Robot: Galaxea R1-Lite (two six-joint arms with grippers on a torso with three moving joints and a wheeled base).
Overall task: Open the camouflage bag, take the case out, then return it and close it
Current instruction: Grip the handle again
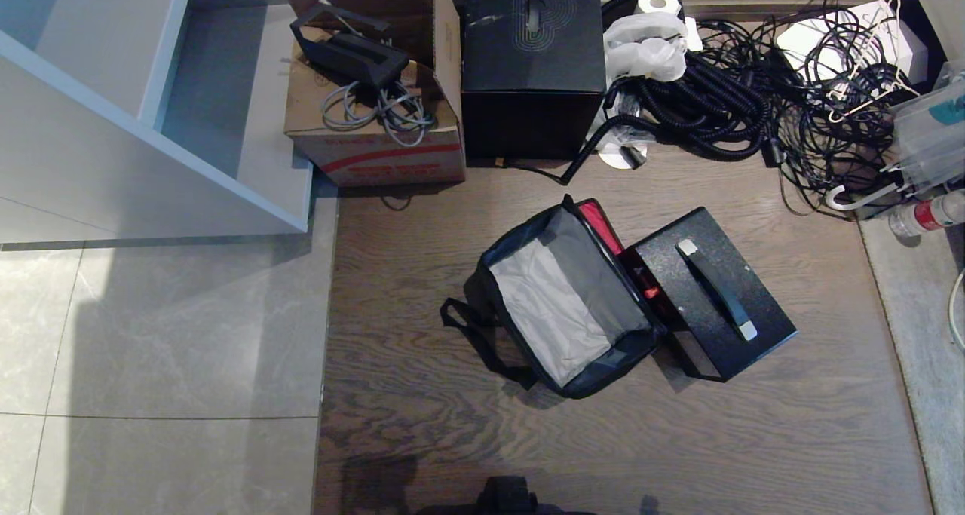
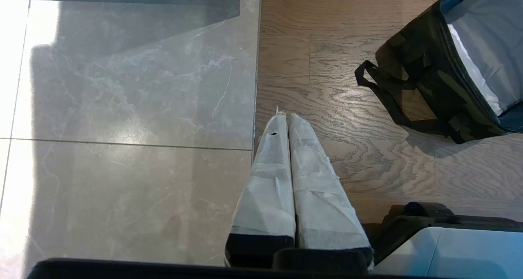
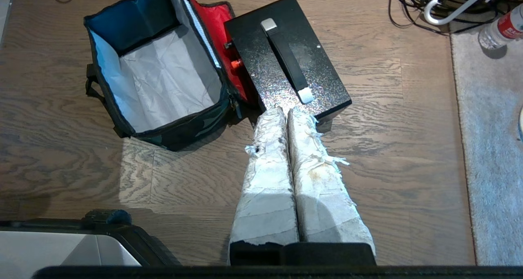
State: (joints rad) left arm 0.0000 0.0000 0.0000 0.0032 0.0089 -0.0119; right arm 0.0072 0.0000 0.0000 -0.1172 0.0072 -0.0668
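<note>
The camouflage bag (image 1: 562, 304) stands open on the wood floor, its grey lining bare and its red-lined lid (image 1: 603, 225) folded back to the right. The case (image 1: 712, 292), black and glittery with a strap handle, lies on the floor against the bag's right side, resting on that lid. In the right wrist view the bag (image 3: 157, 66) and the case (image 3: 286, 58) lie ahead of my right gripper (image 3: 286, 109), which is shut and empty, held above the floor short of the case. My left gripper (image 2: 285, 116) is shut and empty over the floor, left of the bag (image 2: 445, 66).
Behind the bag stand a brown cardboard box (image 1: 377, 123) with cables, a larger black box (image 1: 531, 55), and a tangle of black cables (image 1: 754, 93). A white shelf unit (image 1: 151, 108) is at the left. A water bottle (image 1: 931, 215) lies at the right by a grey rug (image 1: 916, 334).
</note>
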